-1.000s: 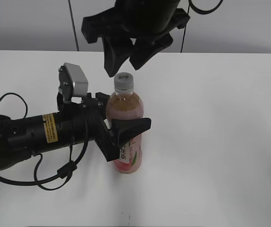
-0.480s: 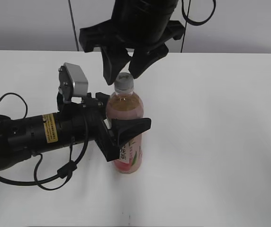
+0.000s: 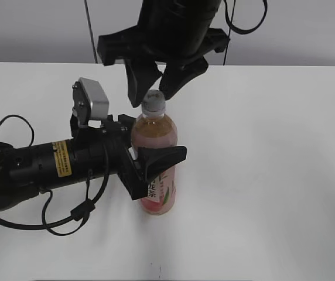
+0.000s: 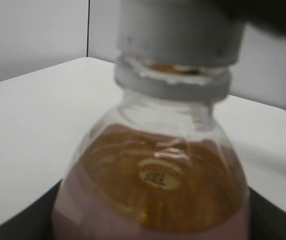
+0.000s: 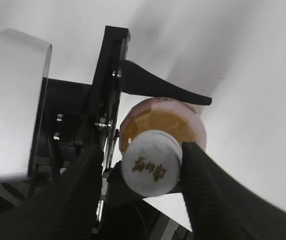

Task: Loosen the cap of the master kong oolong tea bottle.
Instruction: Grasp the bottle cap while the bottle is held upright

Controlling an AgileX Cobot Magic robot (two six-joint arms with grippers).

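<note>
While the left gripper (image 3: 156, 164) clamps the master kong oolong tea bottle (image 3: 156, 158) upright on the white table (image 3: 273, 175), the right gripper (image 5: 150, 160) straddles its ribbed white cap (image 5: 150, 167); contact unclear.

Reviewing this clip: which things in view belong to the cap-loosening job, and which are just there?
Part of the job:
- cap
- master kong oolong tea bottle, upright
- left gripper, clamped round the bottle body
- right gripper, fingers either side of the cap, gap on one side

Just there:
- white table
- black cables by the left arm
</note>
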